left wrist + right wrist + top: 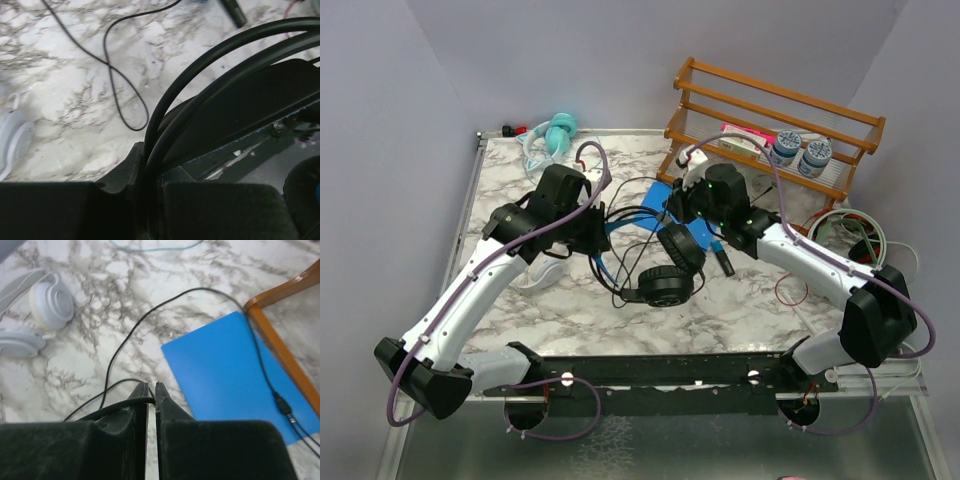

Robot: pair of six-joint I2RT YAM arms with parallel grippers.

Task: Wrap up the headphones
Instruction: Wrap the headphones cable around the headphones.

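Observation:
The black headphones (pixel 666 285) hang above mid-table, ear cups toward the front, with the thin black cable (pixel 630 190) looping behind them. My left gripper (pixel 603 232) is shut on their headband (pixel 260 105), whose black arcs run down between the jaws (pixel 150 160). My right gripper (pixel 678 205) hovers over a blue sheet (pixel 235 370); its jaws (pixel 151 390) stand almost together with the cable (pixel 125 337) pinched at the tips. The white headphones (pixel 545 270) rest under my left arm and show in the right wrist view (pixel 50 305). The teal headphones (pixel 555 135) sit at the back left.
A wooden rack (pixel 770 115) with two small jars (pixel 800 152) stands at the back right, its leg (pixel 280 340) next to the blue sheet. A coil of cables (pixel 850 235) lies at the right edge. A black marker (pixel 725 262) lies by the right forearm.

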